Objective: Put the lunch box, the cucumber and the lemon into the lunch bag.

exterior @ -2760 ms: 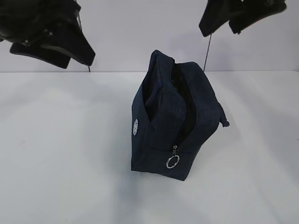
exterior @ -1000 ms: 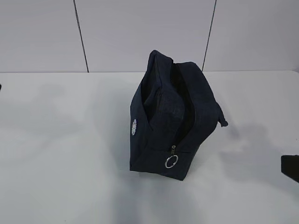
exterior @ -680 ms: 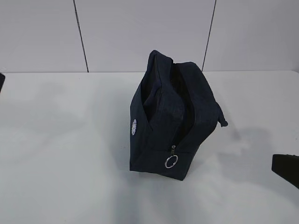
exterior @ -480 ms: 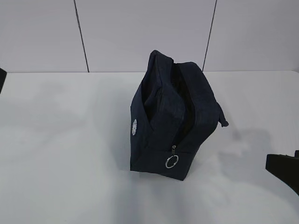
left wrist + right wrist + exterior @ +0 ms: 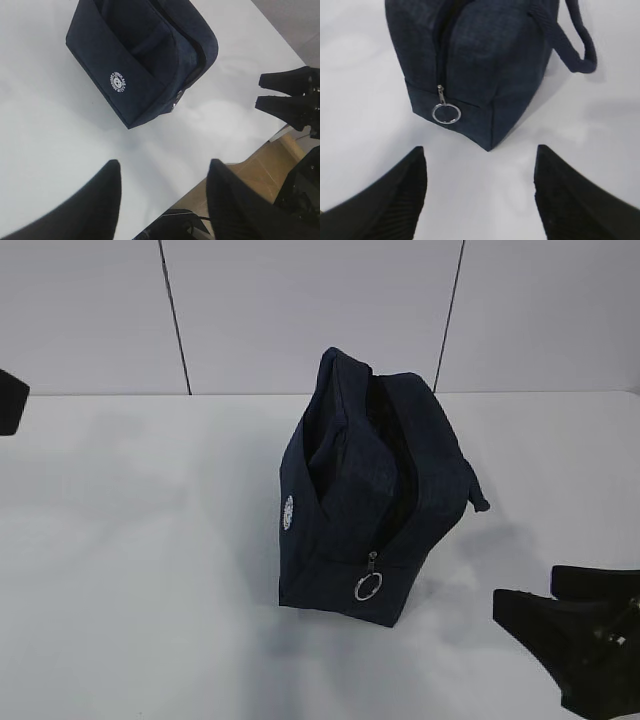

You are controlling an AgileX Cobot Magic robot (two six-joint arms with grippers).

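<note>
Exterior view: the lunch bag (image 5: 372,490) stands upright near the middle of the white table (image 5: 140,570), resting on its base, end panel toward the camera. Its long zipper (image 5: 385,455) runs over the top and is parted, leaving a dark slit. The silver ring pull (image 5: 368,586) hangs low on the near end. A small white round logo (image 5: 289,512) sits on the bag's left side panel. One loop handle (image 5: 475,490) sticks out on the right. The right gripper (image 5: 560,625) enters at the lower right corner, fingers apart, holding nothing, apart from the bag. Only a dark corner of the left arm shows at the left edge; its gripper cannot be judged from here. Lunch box, cucumber and lemon cannot be seen in this view.

Left wrist view: the left gripper (image 5: 162,197) has its two black fingers (image 5: 102,195) spread wide with bare table between them, empty, well apart from the bag (image 5: 140,55). The logo (image 5: 117,83) faces this camera. The right gripper (image 5: 280,95) shows at the right edge, beyond the bag's corner.

Right wrist view: the right gripper (image 5: 480,195) is open and empty, fingers (image 5: 405,190) wide, just short of the bag's near end (image 5: 485,60). The ring pull (image 5: 446,113) hangs at the zipper's foot. The loop handle (image 5: 575,42) sticks out from the bag to the right.
</note>
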